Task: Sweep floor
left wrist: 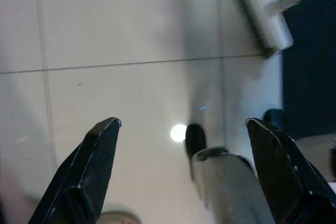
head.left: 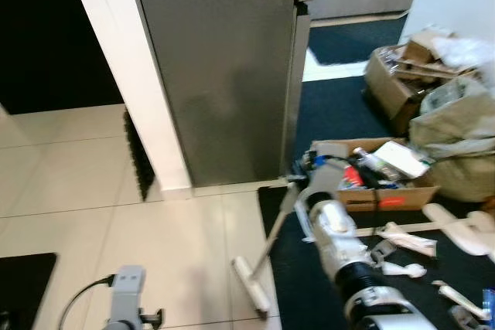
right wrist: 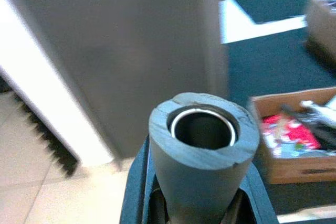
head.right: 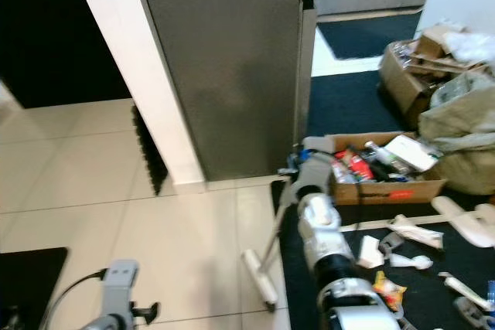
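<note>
My right gripper [head.left: 298, 169] is clamped on the grey foam grip of the broom handle [right wrist: 203, 153]; in the right wrist view the hollow tube end [right wrist: 202, 127] faces the camera, with my black fingers [right wrist: 137, 182] pressed against the foam on both sides. From the gripper the pale broom shaft [head.left: 277, 226] slants down and toward my left to the white broom head [head.left: 252, 286], which rests on the cream tile floor [head.left: 93, 191] just beside the edge of the dark mat [head.left: 332, 113]. The head lies below and left of the gripper, near my body.

My left gripper [left wrist: 184, 166] hangs low over the tiles, fingers apart, nothing between them. In the left wrist view the broom head [left wrist: 265, 14] lies well beyond the fingertips, at the border of tile and mat.

Beyond the right gripper stands the grey refrigerator [head.left: 224, 59]. On the mat to my right: an open cardboard box [head.left: 371, 179] of clutter, a second box [head.left: 398, 79], a sack [head.left: 456, 137], and scattered litter [head.left: 410, 241].
</note>
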Motion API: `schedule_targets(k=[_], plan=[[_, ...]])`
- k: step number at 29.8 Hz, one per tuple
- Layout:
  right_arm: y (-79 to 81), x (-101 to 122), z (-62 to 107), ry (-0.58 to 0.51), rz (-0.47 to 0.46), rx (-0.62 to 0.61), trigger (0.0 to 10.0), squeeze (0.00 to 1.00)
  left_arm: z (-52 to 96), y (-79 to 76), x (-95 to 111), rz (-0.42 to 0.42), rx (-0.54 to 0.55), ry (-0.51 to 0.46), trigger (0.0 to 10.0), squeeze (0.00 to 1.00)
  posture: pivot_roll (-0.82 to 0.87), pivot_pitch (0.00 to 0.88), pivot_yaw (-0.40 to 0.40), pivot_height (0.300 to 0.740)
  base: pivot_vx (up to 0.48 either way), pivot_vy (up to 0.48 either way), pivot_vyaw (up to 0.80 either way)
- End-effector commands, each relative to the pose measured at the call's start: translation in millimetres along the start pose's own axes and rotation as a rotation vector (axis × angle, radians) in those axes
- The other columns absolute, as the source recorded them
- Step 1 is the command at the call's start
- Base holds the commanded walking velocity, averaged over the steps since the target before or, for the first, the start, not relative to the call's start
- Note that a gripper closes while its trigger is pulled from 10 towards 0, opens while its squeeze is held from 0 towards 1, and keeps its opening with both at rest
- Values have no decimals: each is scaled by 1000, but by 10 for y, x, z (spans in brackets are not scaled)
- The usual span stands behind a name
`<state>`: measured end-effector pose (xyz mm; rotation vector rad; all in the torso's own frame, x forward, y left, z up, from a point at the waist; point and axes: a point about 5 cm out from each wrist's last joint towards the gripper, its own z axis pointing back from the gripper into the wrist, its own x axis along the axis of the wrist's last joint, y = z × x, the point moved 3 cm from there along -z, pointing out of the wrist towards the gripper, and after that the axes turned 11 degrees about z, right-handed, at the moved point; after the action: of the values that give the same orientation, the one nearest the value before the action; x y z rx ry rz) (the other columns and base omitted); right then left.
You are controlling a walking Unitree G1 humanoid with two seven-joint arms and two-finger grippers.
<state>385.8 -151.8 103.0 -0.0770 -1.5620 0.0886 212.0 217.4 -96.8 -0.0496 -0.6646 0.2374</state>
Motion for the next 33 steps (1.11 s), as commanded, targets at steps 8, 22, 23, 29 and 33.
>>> schedule_targets(k=[8,22,23,29,33], plan=[[-95,148,-56,-28,-22,-42,10000,0,15,37,-53,2,1,16,10000,0,-70,0,78,740,0,-260,-800],[76,114,-54,-6,-147,32,10000,0,15,28,-66,-10,0,17,10000,0,-70,0,73,740,0,-37,-372],[95,130,-58,-15,-161,45,10000,0,15,25,-64,-13,1,15,10000,0,-72,0,73,740,0,0,0],[-31,156,-114,-21,-171,-1,10000,0,15,22,-28,-44,11,-20,10000,0,-64,1,61,740,0,0,0],[-115,166,-135,-8,-135,-50,10000,0,14,23,57,-59,3,-62,10000,0,-57,30,59,740,0,0,0]])
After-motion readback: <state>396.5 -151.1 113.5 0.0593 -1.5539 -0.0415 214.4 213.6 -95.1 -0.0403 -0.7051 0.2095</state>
